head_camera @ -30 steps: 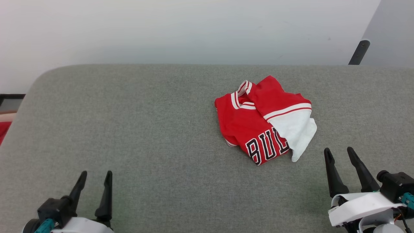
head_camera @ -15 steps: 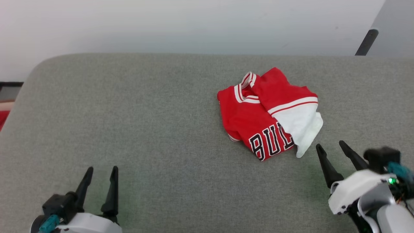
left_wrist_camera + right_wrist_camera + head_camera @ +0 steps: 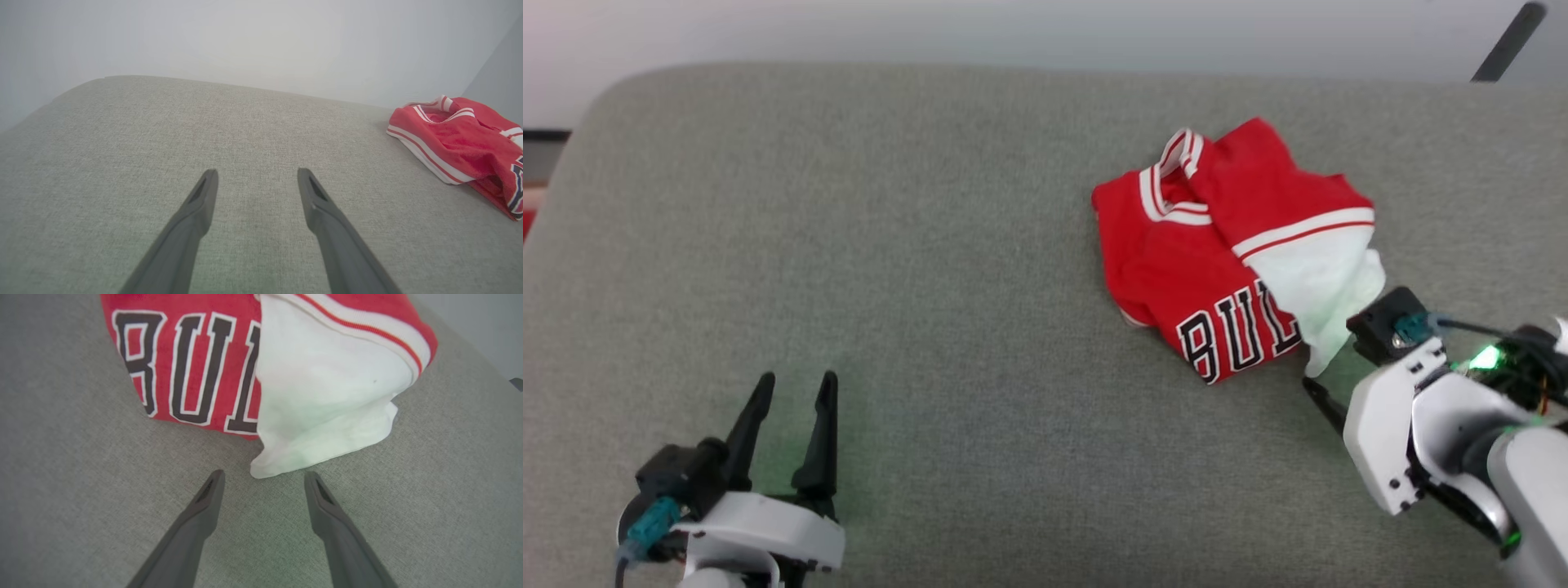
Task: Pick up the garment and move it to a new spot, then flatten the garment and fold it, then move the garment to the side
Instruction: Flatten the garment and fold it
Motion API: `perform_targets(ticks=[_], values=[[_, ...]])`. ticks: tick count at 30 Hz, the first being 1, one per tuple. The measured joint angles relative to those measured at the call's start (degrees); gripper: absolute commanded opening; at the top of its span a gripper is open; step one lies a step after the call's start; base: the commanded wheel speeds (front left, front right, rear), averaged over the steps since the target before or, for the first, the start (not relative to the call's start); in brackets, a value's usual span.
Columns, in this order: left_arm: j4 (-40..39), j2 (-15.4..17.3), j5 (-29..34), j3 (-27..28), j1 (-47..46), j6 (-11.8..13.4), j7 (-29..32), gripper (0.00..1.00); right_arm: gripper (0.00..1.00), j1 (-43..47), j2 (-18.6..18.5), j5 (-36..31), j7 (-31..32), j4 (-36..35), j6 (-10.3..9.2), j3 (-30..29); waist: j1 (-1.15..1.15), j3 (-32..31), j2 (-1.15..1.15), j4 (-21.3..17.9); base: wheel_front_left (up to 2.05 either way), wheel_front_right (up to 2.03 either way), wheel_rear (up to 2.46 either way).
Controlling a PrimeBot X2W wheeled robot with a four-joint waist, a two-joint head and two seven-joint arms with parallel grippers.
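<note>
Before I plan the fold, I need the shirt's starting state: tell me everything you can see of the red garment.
The garment is a red jersey-style shirt of soft knit-looking cloth, with a white-and-red striped collar, striped trim and black, white-outlined letters reading "BUL". It lies crumpled in a loose heap, a white sleeve draped over the lettering, on the grey upholstered surface toward the robot's right. Nothing grips it; the right gripper, open, points at the sleeve's tip.
</note>
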Motion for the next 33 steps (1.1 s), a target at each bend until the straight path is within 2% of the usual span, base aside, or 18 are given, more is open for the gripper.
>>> perform_targets(ticks=[7,14,15,16,17,21,25,30,33], values=[[0.1,0.2,-1.5,-1.1,-2.6,0.0,0.0,1.0,1.0,-6.2,-4.4,0.5,4.4,0.5,0.0,6.5,0.0,4.1,0.0,1.0,0.0,0.0,0.0],[0.0,0.5,-2.5,-1.5,-4.2,0.0,0.0,1.0,1.0,-10.2,-5.9,0.6,4.4,1.7,0.01,10.4,0.0,7.5,0.0,2.0,0.0,0.0,0.0],[0.0,0.5,-2.6,-1.5,-4.3,0.0,0.0,1.0,0.46,-10.5,-6.0,0.6,4.4,1.8,0.03,10.6,0.0,7.8,0.0,2.1,0.0,0.0,0.0],[0.1,0.5,-2.8,-1.6,-4.3,0.0,0.0,1.0,0.26,-10.8,-6.0,0.6,4.0,1.8,0.03,10.5,0.0,8.0,0.0,2.2,0.0,0.0,0.0],[0.1,0.5,-2.9,-1.6,-4.3,0.0,0.0,1.0,0.0,-10.9,-6.0,0.5,3.7,1.9,0.03,10.5,0.0,8.2,0.0,2.3,0.0,0.0,0.0],[0.3,0.6,-3.1,-1.8,-4.5,0.0,0.0,1.0,0.0,-11.0,-5.6,0.5,2.1,2.6,0.03,9.8,0.0,8.2,0.0,2.3,0.0,0.0,0.0],[0.6,1.0,-3.2,-1.8,-4.3,0.0,0.0,1.0,0.0,-10.4,-5.6,0.7,1.1,2.4,0.03,6.5,0.0,7.6,0.0,1.6,0.0,0.0,0.0],[0.4,1.5,-3.1,-1.9,-3.9,0.0,0.0,1.0,0.0,-8.9,-5.7,2.5,1.4,-0.8,0.02,-2.0,0.0,6.9,0.0,0.4,0.0,0.0,0.0],[0.2,1.8,-3.1,-2.2,-3.7,0.0,0.0,1.0,0.0,-7.9,-3.0,3.9,1.9,-2.2,0.03,-9.5,0.0,6.7,0.0,-0.5,0.0,0.0,0.0]])
